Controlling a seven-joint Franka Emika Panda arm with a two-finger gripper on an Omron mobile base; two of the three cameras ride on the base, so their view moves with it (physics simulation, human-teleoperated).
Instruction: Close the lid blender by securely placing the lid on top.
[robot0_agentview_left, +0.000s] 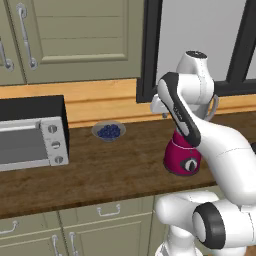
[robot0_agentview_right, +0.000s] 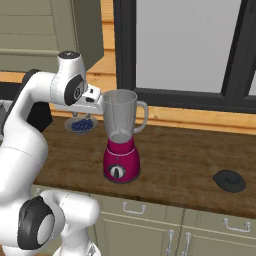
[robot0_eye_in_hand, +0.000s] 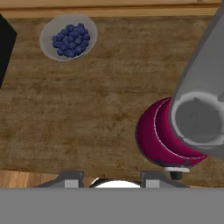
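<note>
Kitchen counter scene. The blender (robot0_agentview_right: 121, 145) stands upright on the wooden countertop (robot0_agentview_right: 185, 155), its magenta base with round black dial below and its clear grey tapered jar, handle on the side, open at the top with no cap on it. The lid (robot0_agentview_right: 229, 180), a small dark round cap, lies flat on the countertop well apart from the blender, near the front edge to its right as seen from the right base view. The gripper (robot0_eye_in_hand: 112, 177) hangs above the counter just beside the jar's rim, on the side toward a grey bowl of blueberries (robot0_agentview_right: 80, 125); from the hand view it looks straight down on the bowl, bare wood and the blender's base and jar mouth. Its fingers are spread well apart and carry nothing. In the left base view the arm's forearm crosses in front of the jar, and a silver toaster oven (robot0_agentview_left: 31, 135) sits on the counter to the left, the bowl between it and the blender.
</note>
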